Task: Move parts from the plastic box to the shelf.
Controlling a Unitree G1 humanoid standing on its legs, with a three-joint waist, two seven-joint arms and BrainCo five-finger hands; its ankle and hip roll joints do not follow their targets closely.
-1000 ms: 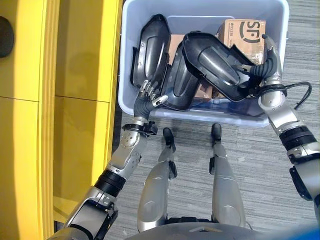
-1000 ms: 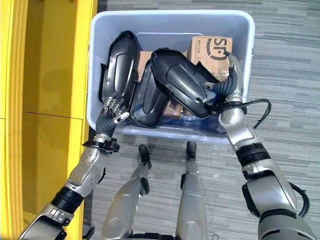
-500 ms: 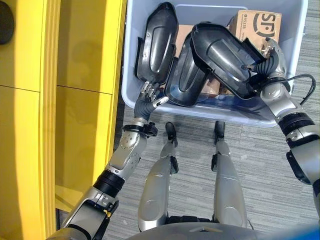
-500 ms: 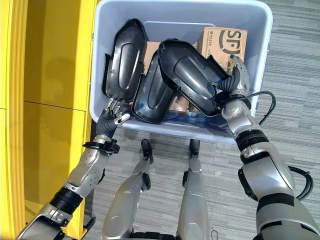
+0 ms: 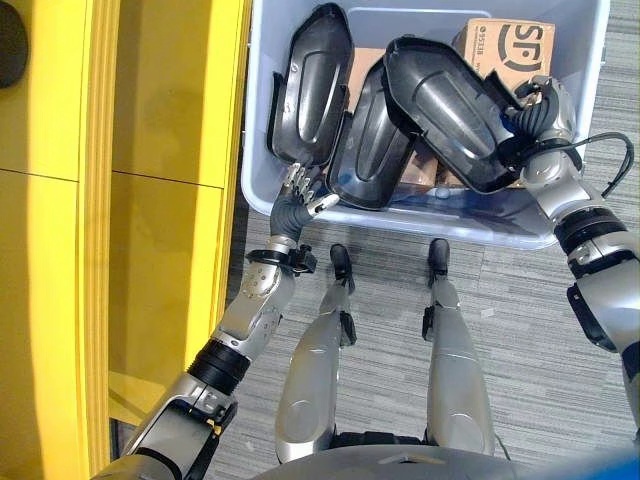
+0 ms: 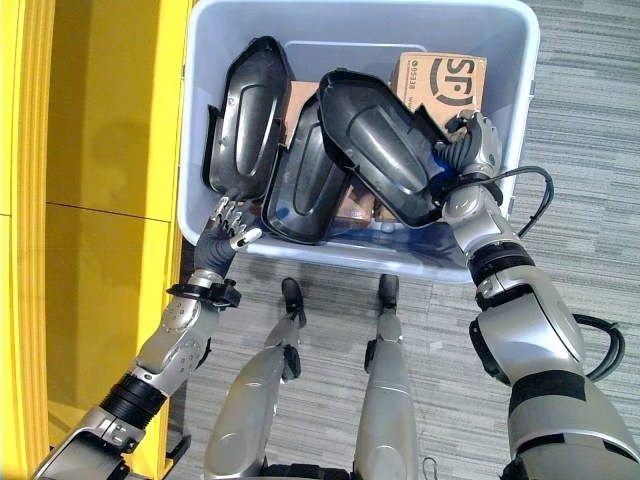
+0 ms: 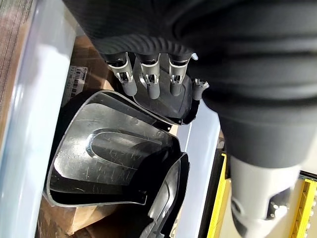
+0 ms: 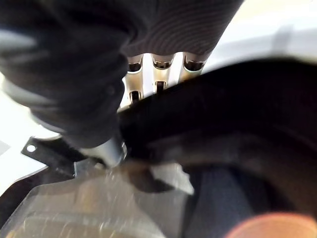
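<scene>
A pale blue plastic box stands on the floor ahead and holds three black moulded shell parts. My right hand is closing on the near right edge of the large right shell, which is tilted up over the middle shell. In the right wrist view its fingers curl over that shell's rim. My left hand is open at the box's near left corner. Its fingertips touch the lower end of the left shell, which leans on the left wall. The yellow shelf runs along the left.
Two brown cardboard boxes lie in the plastic box under and behind the shells. Grey carpet spreads to the right of the shelf and around the box.
My right hand has moved down and begun to close on the right shell. The left hand has stayed at the left shell's lower end. The camera has shifted.
</scene>
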